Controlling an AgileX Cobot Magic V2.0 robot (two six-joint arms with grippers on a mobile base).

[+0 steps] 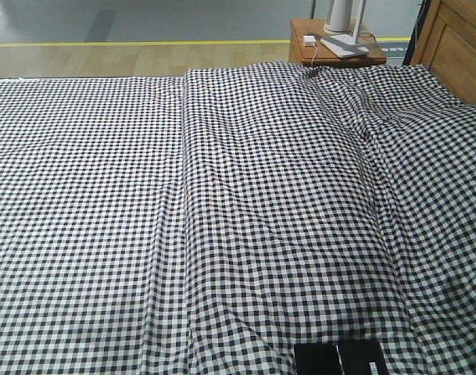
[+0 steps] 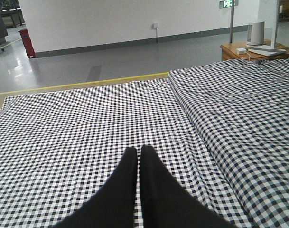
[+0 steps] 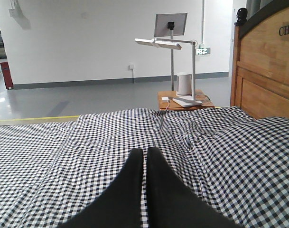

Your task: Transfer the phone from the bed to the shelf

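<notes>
On a small reddish-brown nightstand (image 1: pixel 298 51), a white desk lamp (image 3: pixel 158 43) and a white cylinder (image 3: pixel 184 84) are placed. A yellow line (image 1: pixel 144 43) is marked across the floor (image 1: pixel 66 19).

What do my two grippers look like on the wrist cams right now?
The left gripper and right gripper look identical: each has two plain matte black fingers, broad at the base and tapering to rounded tips. No markings, cables or pads are visible.

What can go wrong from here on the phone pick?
1. The phone, apparently the black slab cut off at the front view's bottom edge, shows in neither wrist view: hard to localise.
2. The left fingers and right fingers are shut; they must open first.
3. The wrinkled sheet on the bed could get pinched with it.
</notes>
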